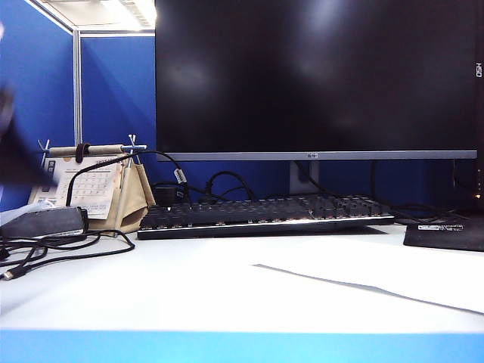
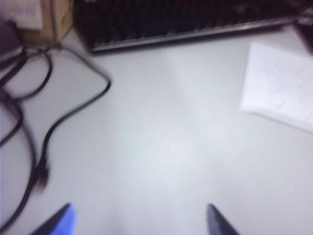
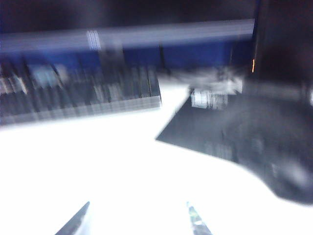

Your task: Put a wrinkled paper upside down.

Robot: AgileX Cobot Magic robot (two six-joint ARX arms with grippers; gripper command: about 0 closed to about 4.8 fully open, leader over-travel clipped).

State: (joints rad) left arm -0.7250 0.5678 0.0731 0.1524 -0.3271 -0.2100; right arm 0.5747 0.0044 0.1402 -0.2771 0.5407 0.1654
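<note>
One wrinkled paper on desk, left gripper and right gripper both spread.

Left gripper: jaws apart, nothing between them, above bare table. Clear run ahead as far as the keyboard. Loose cables to one side; paper lying flat to the other, ahead.

Right gripper: jaws apart, empty, over open tabletop. Ahead, keyboard and dark pad blocking; monitor behind both.
</note>
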